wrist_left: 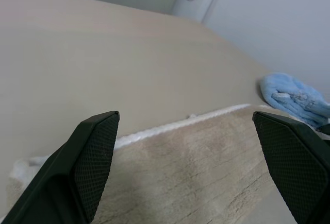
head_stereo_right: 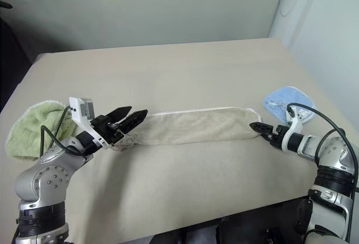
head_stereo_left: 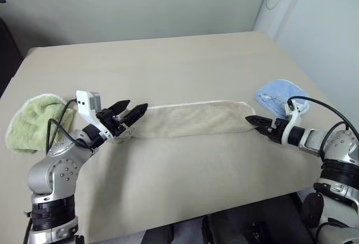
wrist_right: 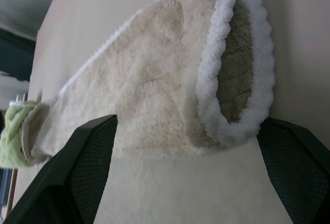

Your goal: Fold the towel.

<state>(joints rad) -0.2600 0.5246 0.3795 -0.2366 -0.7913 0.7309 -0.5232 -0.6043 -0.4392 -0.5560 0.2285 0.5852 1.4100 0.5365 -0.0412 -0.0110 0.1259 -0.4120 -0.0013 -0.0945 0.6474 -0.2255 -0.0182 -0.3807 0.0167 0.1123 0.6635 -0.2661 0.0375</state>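
i am holding both claws wide open and empty, my left gripper (head_stereo_left: 133, 113) and right gripper (head_stereo_left: 251, 120) flanking the long beige terry towel (head_stereo_left: 193, 119) lying mid-frame on the tan table (head_stereo_left: 168, 64), risking pinching only its upper layer.

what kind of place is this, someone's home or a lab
Probably a lab or test room, not a home: a plain beige table against bare pale walls, set only with the towel, a green towel and a blue cloth.
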